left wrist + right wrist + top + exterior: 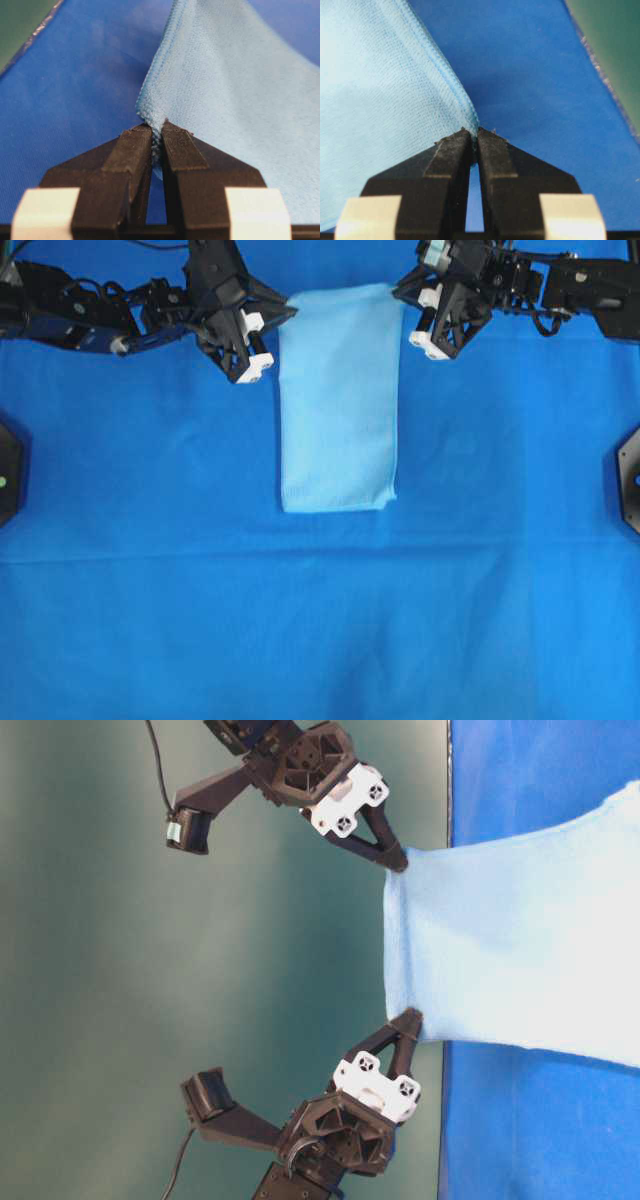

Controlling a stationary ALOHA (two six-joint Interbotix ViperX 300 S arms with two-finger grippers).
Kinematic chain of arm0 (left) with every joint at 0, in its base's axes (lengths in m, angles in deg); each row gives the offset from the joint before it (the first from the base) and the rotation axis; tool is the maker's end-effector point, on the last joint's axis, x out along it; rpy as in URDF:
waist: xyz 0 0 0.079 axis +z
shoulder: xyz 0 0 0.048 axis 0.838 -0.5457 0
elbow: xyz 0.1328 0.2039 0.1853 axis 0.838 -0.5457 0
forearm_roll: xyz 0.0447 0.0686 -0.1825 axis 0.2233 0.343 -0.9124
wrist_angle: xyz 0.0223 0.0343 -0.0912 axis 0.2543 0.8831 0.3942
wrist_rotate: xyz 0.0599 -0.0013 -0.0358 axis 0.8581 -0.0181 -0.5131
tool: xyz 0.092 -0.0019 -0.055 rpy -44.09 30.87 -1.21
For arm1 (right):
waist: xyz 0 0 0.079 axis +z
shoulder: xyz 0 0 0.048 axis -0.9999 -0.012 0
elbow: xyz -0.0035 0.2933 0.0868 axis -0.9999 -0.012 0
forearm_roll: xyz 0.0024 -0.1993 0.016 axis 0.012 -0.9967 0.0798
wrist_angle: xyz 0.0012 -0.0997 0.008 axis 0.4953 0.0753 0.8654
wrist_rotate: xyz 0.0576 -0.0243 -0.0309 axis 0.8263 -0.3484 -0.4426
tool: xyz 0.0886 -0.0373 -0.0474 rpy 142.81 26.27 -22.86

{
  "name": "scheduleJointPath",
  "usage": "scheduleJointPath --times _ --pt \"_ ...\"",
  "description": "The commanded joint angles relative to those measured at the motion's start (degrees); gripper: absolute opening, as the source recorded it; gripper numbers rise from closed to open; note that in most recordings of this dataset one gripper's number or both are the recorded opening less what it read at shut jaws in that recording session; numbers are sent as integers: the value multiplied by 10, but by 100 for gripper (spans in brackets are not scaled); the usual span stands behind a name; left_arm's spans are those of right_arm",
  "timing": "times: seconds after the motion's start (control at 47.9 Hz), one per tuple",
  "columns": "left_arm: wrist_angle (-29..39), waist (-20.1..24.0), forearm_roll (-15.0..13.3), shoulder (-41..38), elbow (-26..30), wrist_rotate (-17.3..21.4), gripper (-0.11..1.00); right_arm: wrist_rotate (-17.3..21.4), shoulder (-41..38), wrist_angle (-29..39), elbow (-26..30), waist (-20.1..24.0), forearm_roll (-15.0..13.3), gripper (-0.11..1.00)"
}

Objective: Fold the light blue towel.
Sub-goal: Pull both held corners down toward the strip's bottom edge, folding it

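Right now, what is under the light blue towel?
The royal-blue table covering lies under the light blue towel; that covered part is hidden. Left claw and right claw lift the far corners.

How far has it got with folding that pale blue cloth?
One fold looks done: the light blue towel lies as a narrow strip, not a square. In hand: the left gripper and right gripper each pinch a far corner, and the table-level view shows that end lifted off the blue table covering. Left: carrying that end over the near end and letting go.
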Motion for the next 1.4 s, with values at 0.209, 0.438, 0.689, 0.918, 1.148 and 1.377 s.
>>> scheduleJointPath --times 0.209,0.438,0.689,0.918,1.148,1.377 --pt "47 -88 0 48 -11 29 3 5 48 45 -21 76 20 5" --pt "81 -160 0 59 -35 20 3 5 75 79 -51 171 72 5" --pt "84 -235 -1 43 -42 15 3 5 71 86 -62 238 120 5" --pt "64 -244 -4 -7 -40 13 3 5 40 48 -76 248 144 5" --pt "23 -244 -4 -28 -39 13 3 5 12 14 -82 258 172 5" --pt "18 -246 -4 -27 -38 13 15 4 10 1 -80 262 181 6"
